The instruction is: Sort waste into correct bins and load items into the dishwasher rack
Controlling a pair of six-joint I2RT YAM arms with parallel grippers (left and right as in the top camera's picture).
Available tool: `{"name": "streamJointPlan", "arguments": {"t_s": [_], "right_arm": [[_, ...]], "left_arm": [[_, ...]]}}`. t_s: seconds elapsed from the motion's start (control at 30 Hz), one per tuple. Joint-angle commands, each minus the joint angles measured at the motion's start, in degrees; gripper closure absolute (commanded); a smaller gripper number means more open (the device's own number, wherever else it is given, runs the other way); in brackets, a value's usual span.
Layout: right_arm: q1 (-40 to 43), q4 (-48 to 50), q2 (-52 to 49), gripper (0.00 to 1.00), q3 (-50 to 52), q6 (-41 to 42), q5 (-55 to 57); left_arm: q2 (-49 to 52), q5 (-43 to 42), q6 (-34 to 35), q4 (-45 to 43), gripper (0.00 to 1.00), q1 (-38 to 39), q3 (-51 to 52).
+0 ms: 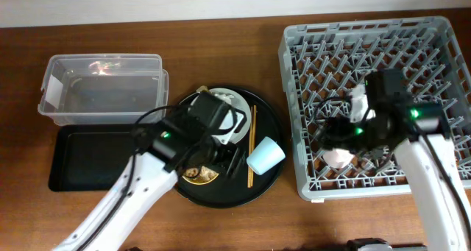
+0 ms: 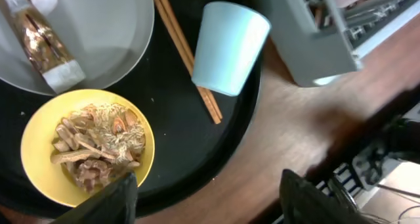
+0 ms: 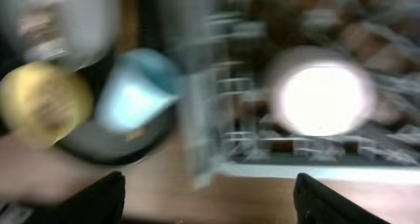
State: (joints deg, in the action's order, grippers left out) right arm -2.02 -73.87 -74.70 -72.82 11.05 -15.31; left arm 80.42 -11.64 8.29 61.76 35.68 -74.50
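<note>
Clear tub (image 1: 103, 85): white label (image 1: 50, 96), writing too small.

Polished wooden table (image 1: 221, 221); clear smooth plastic tub (image 1: 103, 57) upper left; matt grey plastic rack (image 1: 291, 111) right; bare wooden chopsticks (image 2: 177, 37); shiny crinkled wrapper (image 2: 41, 43); smooth yellow bowl (image 2: 36, 142); glossy black round tray (image 2: 184, 152)

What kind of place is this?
Probably a staged dish-clearing station on a wooden table: a grey dishwasher rack, a round black tray carrying a yellow bowl of food scraps, and a clear tub.

Bowl (image 2: 34, 144) and cup (image 2: 230, 46) on round tray (image 2: 177, 142); rack (image 1: 292, 111) to its right.
</note>
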Motion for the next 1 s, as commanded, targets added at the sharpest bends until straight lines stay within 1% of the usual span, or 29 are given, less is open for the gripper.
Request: {"name": "streamJointPlan", "arguments": {"t_s": [0.0, 0.03, 0.07, 0.1, 0.13, 0.17, 0.2, 0.27, 0.3, 0.33, 0.37, 0.4, 0.43, 0.47, 0.5, 0.53, 0.57, 0.6, 0.63, 0.7, 0.73, 0.77, 0.8, 0.9, 0.93, 0.97], "right_arm": [[-6.27, -0.22, 5.07, 0.21, -1.03, -3.1, -7.74], [-6.93, 1.75, 5.68, 0.19, -1.03, -5.07, -9.05], [-7.72, 1.49, 5.7, 0.19, -1.03, -5.03, -8.96], [-8.13, 1.75, 5.73, 0.19, -1.01, -5.14, -8.92], [-10.64, 2.08, 4.68, 0.2, -0.83, -10.19, -10.43], [-13.03, 2.27, 3.13, 0.19, -0.24, -11.37, -10.4], [-17.25, 4.11, -0.85, 0.19, 1.03, -11.72, -9.64], [-21.49, 8.55, -8.02, 0.27, 1.49, -11.39, -9.16], [-22.12, 11.26, -11.91, 0.27, 1.49, -9.25, -6.93], [-21.97, 13.7, -16.7, 0.27, 1.49, -8.87, -5.97], [-21.9, 14.71, -19.89, 0.26, 1.46, -8.87, -2.91], [-21.92, 14.99, -22.12, 0.26, 1.46, -8.92, -2.25], [-21.9, 15.26, -24.98, 0.25, 1.49, -8.85, 0.83], [-21.92, 16.04, -26.58, 0.26, 1.49, -8.92, 0.85], [-21.97, 16.24, -27.06, 0.26, 1.46, -9.14, 0.68], [-22.08, 16.04, -27.12, 0.37, 1.46, -9.9, -1.79], [-22.05, 15.89, -26.69, 0.44, 1.46, -11.41, -5.09], [-22.05, 15.58, -25.86, 0.59, 1.44, -11.47, -7.15], [-22.05, 14.84, -24.44, 0.67, 1.44, -11.47, -7.19], [-22.08, 14.78, -20.72, 0.76, 1.44, -10.19, -7.21], [-22.08, 14.73, -19.08, 0.82, 1.44, -10.16, -7.67], [-22.08, 14.78, -17.29, 0.91, 1.44, -9.33, -8.26], [-22.08, 14.82, -15.63, 0.96, 1.44, -7.72, -8.02], [-24.59, 14.6, -14.05, 0.96, 1.44, -5.31, -4.42], [-24.87, 14.36, -14.05, 0.67, 1.46, -0.66, -0.74], [-24.85, 14.16, -14.34, 0.29, 1.46, -0.7, -0.39]], "left_arm": [[1.92, 1.57, 7.65, -4.26, 0.41, 0.44, -0.17], [1.92, 1.81, 8.76, -4.42, 0.46, 0.44, -0.17], [1.97, 2.03, 11.34, -4.39, 0.46, 0.57, -0.17], [2.08, 2.05, 11.67, -4.5, 0.5, 1.07, -0.17], [1.88, 2.03, 12.41, -4.02, 0.55, 1.4, -0.2], [1.2, 1.95, 12.96, -3.61, 0.54, 1.38, -0.2], [-0.92, 2.05, 12.92, -2.08, 0.5, 1.38, -0.26], [-5.07, 2.49, 12.92, 2.08, 0.46, 1.29, -0.26], [-8.15, 3.52, 12.92, 4.98, 0.45, 1.27, -0.26], [-12.26, 4.0, 12.94, 7.58, 0.44, 1.27, -0.26], [-16.61, 4.02, 12.92, 8.41, 0.4, 1.27, -0.26], [-18.75, 4.02, 12.92, 8.41, 0.39, 1.29, -0.26], [-22.03, 4.02, 12.92, 8.44, 0.38, 1.29, -0.26], [-22.93, 4.02, 12.92, 8.48, 0.35, 1.29, -0.26], [-23.21, 4.02, 12.92, 8.52, 0.35, 1.29, -0.26], [-23.23, 4.04, 12.9, 9.09, 0.34, 1.29, -0.24], [-22.97, 4.57, 12.9, 9.88, 0.34, 1.29, -0.24], [-22.45, 5.55, 12.87, 10.6, 0.34, 1.29, -0.24], [-21.75, 5.7, 12.9, 10.95, 0.34, 1.29, -0.24], [-21.14, 5.73, 12.9, 10.97, 0.34, 1.29, -0.24], [-21.14, 5.75, 12.9, 10.97, 0.34, 1.29, -0.24], [-21.14, 5.97, 12.9, 10.97, 0.34, 1.29, -0.24], [-21.14, 6.12, 12.92, 10.99, 0.33, 1.29, -0.24], [-21.14, 6.12, 12.9, 10.99, 0.33, 1.29, -0.24], [-21.14, 6.1, 12.9, 11.21, 0.31, 1.29, -0.24], [-21.14, 6.12, 12.9, 11.65, 0.27, 1.29, -0.24]]}}
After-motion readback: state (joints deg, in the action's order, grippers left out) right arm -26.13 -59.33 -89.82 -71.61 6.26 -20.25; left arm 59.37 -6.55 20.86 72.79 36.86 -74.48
